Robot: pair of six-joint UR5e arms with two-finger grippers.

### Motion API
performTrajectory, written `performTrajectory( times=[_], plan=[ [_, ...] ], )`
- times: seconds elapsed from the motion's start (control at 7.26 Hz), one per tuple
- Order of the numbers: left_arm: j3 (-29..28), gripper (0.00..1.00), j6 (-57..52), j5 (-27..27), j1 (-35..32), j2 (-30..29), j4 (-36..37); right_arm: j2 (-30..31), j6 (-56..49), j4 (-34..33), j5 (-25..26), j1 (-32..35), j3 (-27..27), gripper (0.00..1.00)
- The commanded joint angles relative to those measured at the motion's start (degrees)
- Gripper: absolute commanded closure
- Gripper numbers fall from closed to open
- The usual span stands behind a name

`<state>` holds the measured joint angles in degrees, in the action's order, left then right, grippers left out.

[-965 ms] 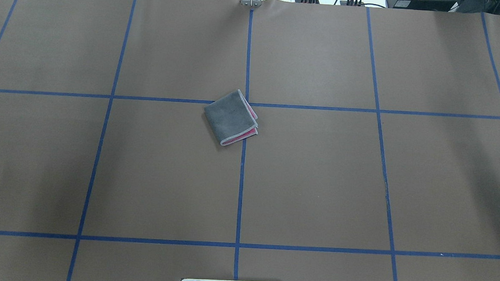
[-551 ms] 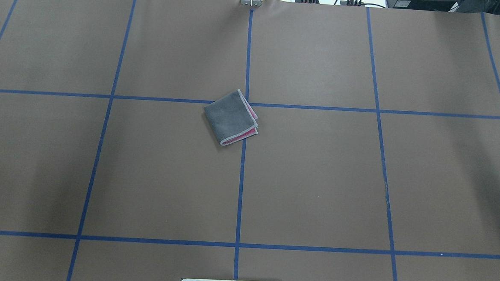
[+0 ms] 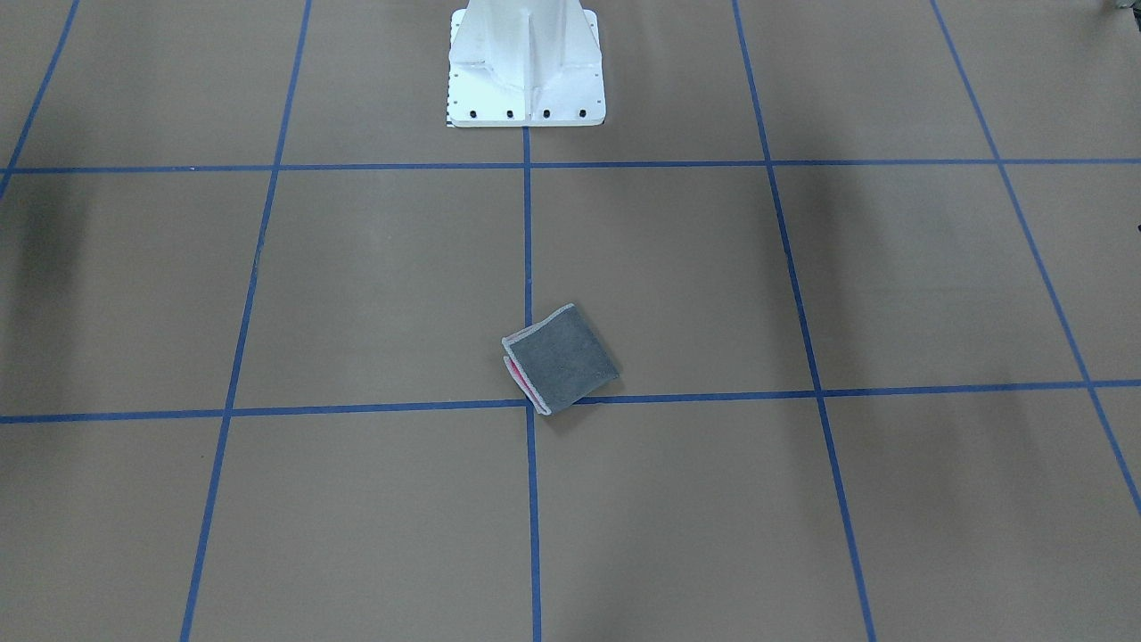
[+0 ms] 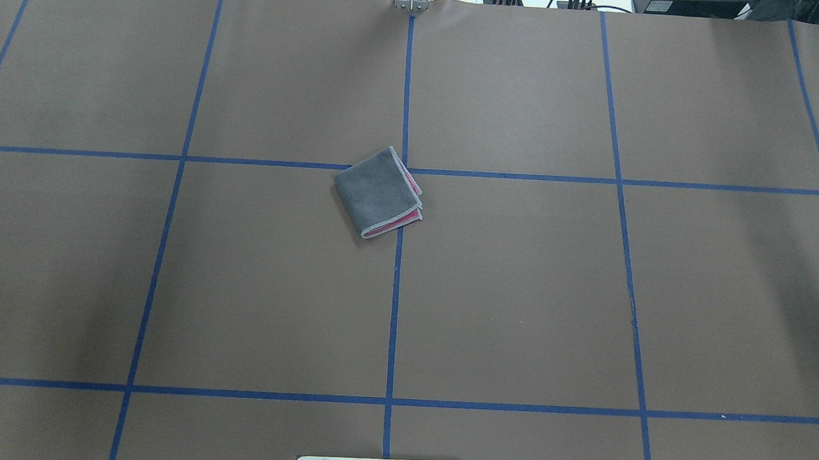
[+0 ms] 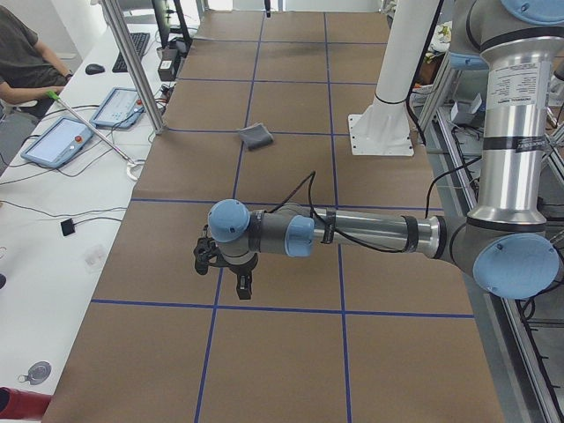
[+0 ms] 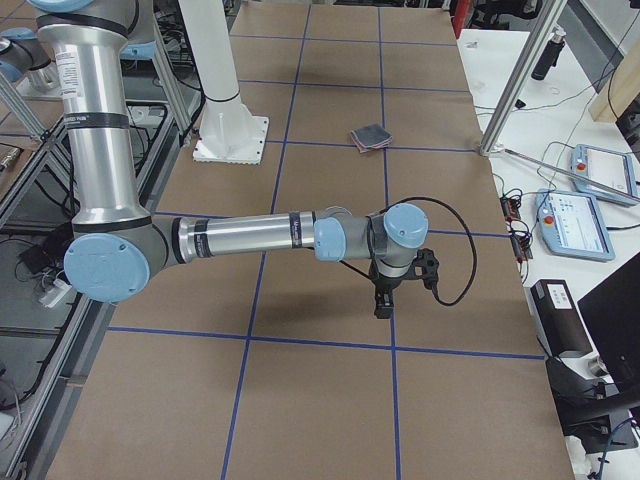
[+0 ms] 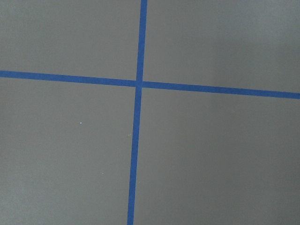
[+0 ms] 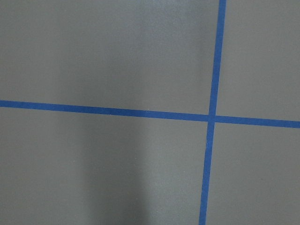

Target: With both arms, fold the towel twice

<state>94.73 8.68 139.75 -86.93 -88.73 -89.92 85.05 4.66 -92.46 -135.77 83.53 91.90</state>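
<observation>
Towel (image 4: 378,192) lies folded; only side views show left tool (image 5: 243,286), right tool (image 6: 382,303), cannot tell whether apart.

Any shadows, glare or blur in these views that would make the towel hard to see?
Overhead exterior: the towel is sharp and evenly lit, broad soft shadows lie on the table at both sides. Front-facing: similar soft bands, no glare. Right wrist-mounted: a dim shadow band; left wrist-mounted: even. No blur.
</observation>
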Motion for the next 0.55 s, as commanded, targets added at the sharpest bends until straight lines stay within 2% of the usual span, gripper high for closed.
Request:
performTrajectory(
  times=[0.0, 0.41],
  plan=[
    [-0.34, 0.00, -0.07, -0.09, -0.08, -0.04, -0.08, -0.23, 0.00, 0.00, 0.33, 0.06, -0.14, 0.00],
    [-0.25, 0.00, 0.02, -0.09, -0.08, -0.12, -0.08, -0.23, 0.00, 0.09, -0.02, 0.06, 0.21, 0.00]
  ],
)
